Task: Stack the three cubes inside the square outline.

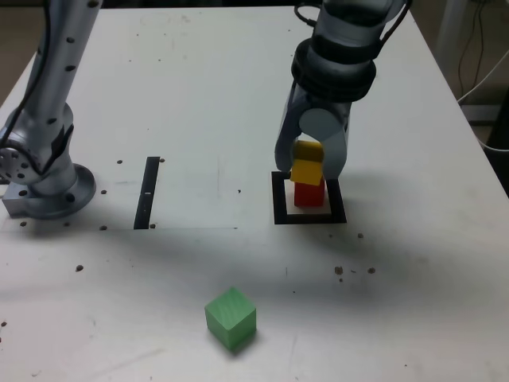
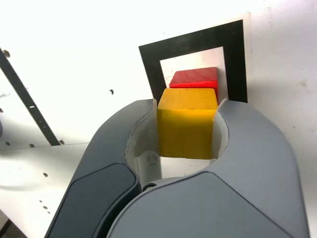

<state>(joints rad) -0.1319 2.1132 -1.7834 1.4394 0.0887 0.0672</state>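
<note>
I am looking at the yellow cube sitting right between the two jaws of my gripper. The jaws are squeezing it from both sides, so the gripper is clenched on the yellow cube and is holding it. In the wrist view a jaw is pressing against each side of the cube, and I am seeing no gap there.

The red cube is resting inside the square outline, on the white middle part. The yellow cube is hanging just above the red one. In the exterior view the two look very close, but I cannot tell if they are touching. In the wrist view the yellow cube is covering part of the red one, and the two are not lined up perfectly.

The green cube is lying by itself on the white table, well apart from the outline, toward the front edge in the exterior view and to the exterior view's left of the gripper.

A thin black strip is lying on the table at the exterior view's left of the outline. The arm's base is standing further left, near that edge. Bare table is lying around the outline on all sides, and between the outline and the green cube.
</note>
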